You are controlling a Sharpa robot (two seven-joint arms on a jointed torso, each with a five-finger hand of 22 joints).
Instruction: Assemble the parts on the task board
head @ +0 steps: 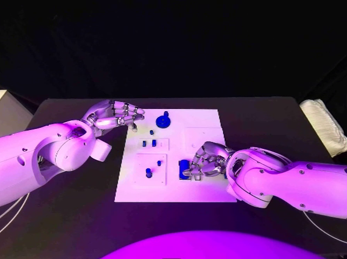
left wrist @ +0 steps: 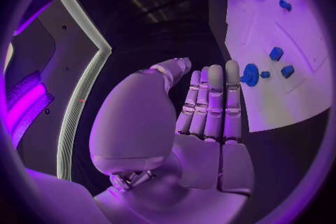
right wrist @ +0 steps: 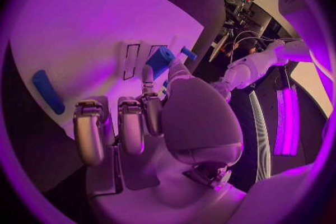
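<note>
The task board is a flat white plate, smooth and matte, lying in the middle of the black table. Shallow square outlines are recessed into it. Small blue parts sit on it: a round knob-like piece near the far edge, two short pegs standing side by side in a square recess, and a single peg nearer in. A cylindrical blue part lies right of centre.

The right hand, silver and jointed, rests over that cylinder with its fingers curled toward it; whether they actually clasp it I cannot tell. The left hand hovers at the board's far left corner, fingers bent but apart, holding nothing.

A folded white cloth lies at the table's far right edge, well apart from the board.
</note>
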